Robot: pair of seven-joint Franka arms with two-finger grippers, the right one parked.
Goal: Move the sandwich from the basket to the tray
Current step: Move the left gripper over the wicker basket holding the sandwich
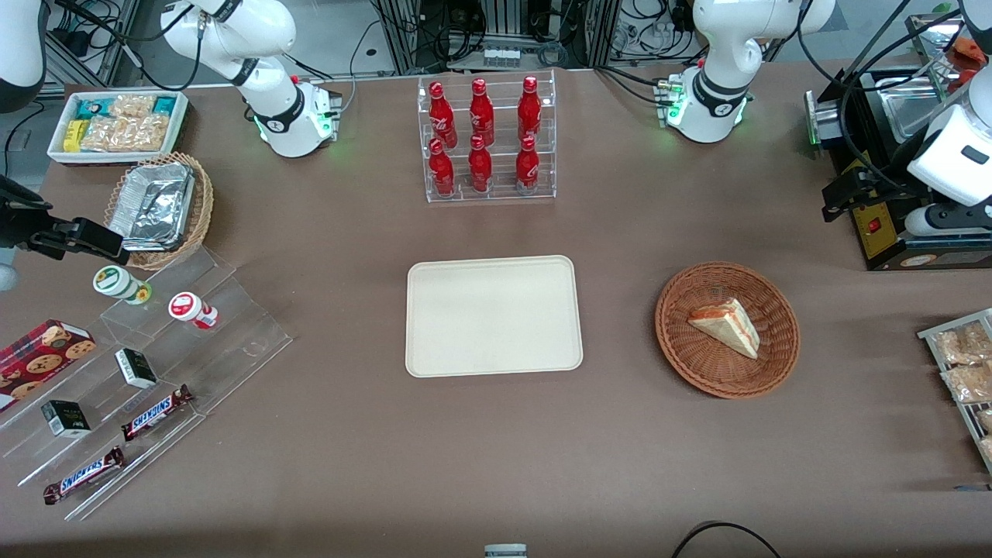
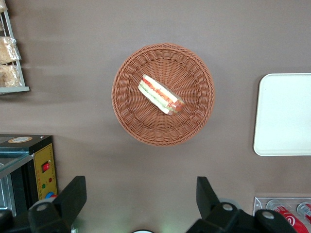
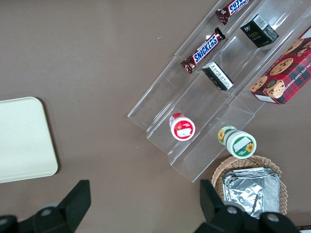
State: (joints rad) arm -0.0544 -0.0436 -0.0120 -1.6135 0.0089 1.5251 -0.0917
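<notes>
The gripper [image 2: 141, 204] is hanging high above the table with its fingers [image 2: 73, 194] spread wide, holding nothing; the sandwich [image 2: 160, 94] is lying in the basket [image 2: 131, 121]; the tray [image 1: 494, 316] is sitting bare, toward the parked arm's end.

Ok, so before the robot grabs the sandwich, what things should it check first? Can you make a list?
1. Sandwich is lying in the basket, nothing on top of it: ok.
2. Gripper is open, fingers wide apart: ok.
3. Gripper is over the sandwich: not ok. It hangs high above the table beside the basket and should probably shift over it before going down.
4. Tray has bare room for the sandwich: ok.
5. Way from basket to tray is free, only table between them: ok.
6. Sandwich's long side fits between the fingers: cannot tell, the wrist may need to turn.
</notes>
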